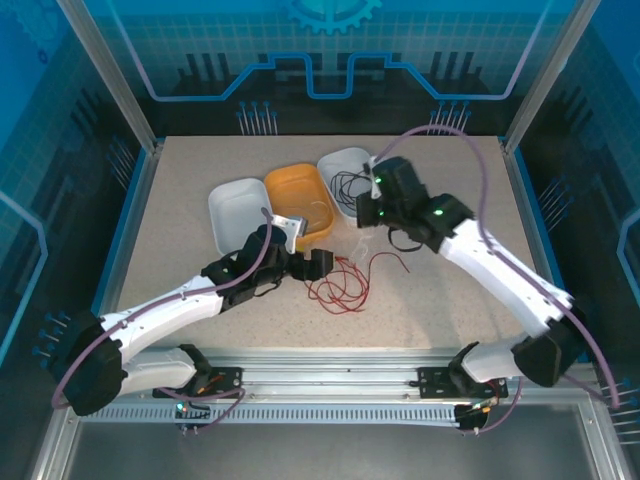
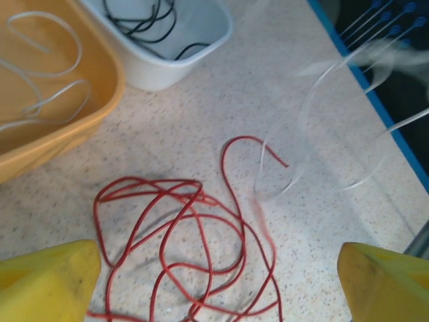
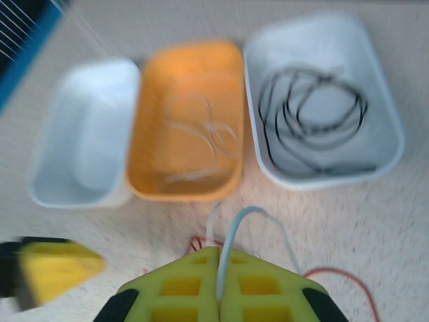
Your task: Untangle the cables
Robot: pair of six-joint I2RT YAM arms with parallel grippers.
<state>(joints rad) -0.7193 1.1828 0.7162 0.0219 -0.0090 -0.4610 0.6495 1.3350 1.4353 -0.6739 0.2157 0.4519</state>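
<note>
Nearest the bases: red cable (image 2: 198, 201) lies loose on the table (image 1: 450, 300) in overlapping loops, short of the trays. Over it hangs the left gripper (image 2: 221, 285), fingers spread wide, nothing between them. Just beyond, the right gripper (image 3: 221, 285) is pinched tight on a strand of the white cable (image 3: 231, 231). Whether that strand joins the white loops lying in the orange tray (image 3: 154, 178) I cannot tell. Farthest: black cable (image 3: 315, 137) coiled in the white tray (image 3: 385, 100) right of the orange one. The other white tray (image 3: 87, 134), on the left, has no wire in it.

Handling, judged: wires very thin, light, limp — no stiffness to push with, and a lifted loop will likely drag its neighbours. They could slip from the pads, so take the red one where several strands cross, or at the free end curling out of the bunch.

Views: left wrist resolves the individual red crossings and shows the white strand as a blur rising off the table. Right wrist gives the tray contents and the pinch itself. Top camera gives layout — both grippers close together over the red bunch, trays beyond.
</note>
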